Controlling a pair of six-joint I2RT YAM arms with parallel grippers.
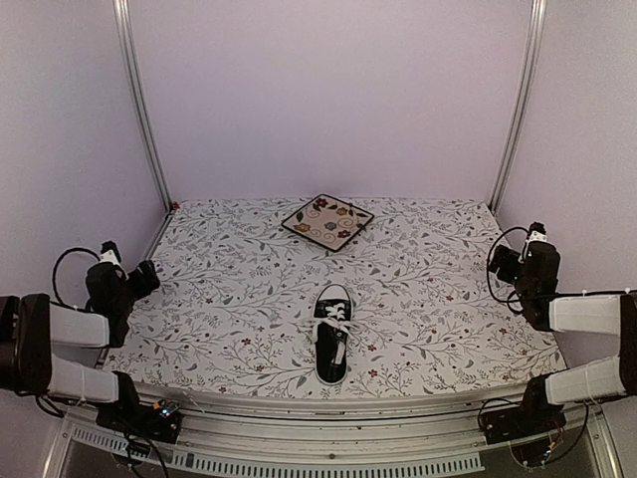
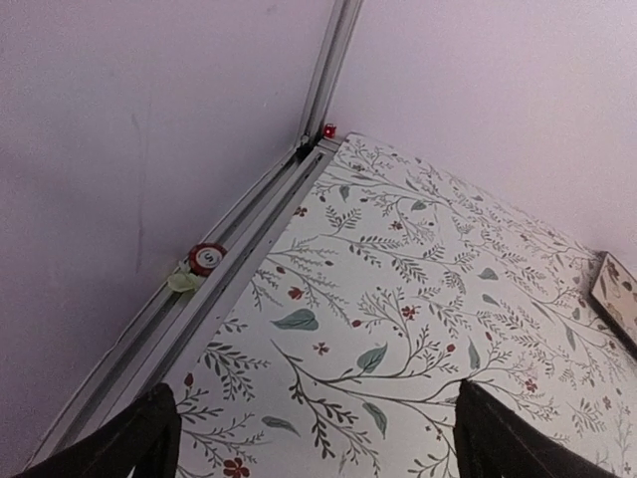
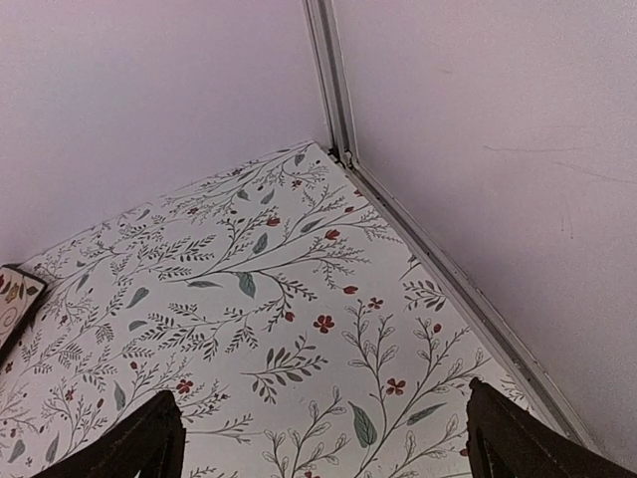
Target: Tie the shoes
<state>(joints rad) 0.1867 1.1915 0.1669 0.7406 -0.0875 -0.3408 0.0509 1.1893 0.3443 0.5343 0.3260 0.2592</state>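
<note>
A small black canvas sneaker (image 1: 332, 333) with white laces, black toe and white sole rim lies near the table's front middle, toe pointing to the back. Its laces lie loosely over the tongue. My left gripper (image 1: 147, 276) hangs at the far left edge, well away from the shoe. In the left wrist view it is open (image 2: 314, 428), with only cloth between the fingers. My right gripper (image 1: 501, 261) hangs at the far right edge, also far from the shoe. In the right wrist view it is open and empty (image 3: 323, 438). The shoe is out of both wrist views.
A square floral-patterned plate (image 1: 327, 221) sits at the back middle; its corner shows in the left wrist view (image 2: 619, 294) and the right wrist view (image 3: 12, 294). A floral cloth (image 1: 239, 299) covers the table. Metal frame posts stand at the back corners; a red round marker (image 2: 204, 259) sits on the left rail.
</note>
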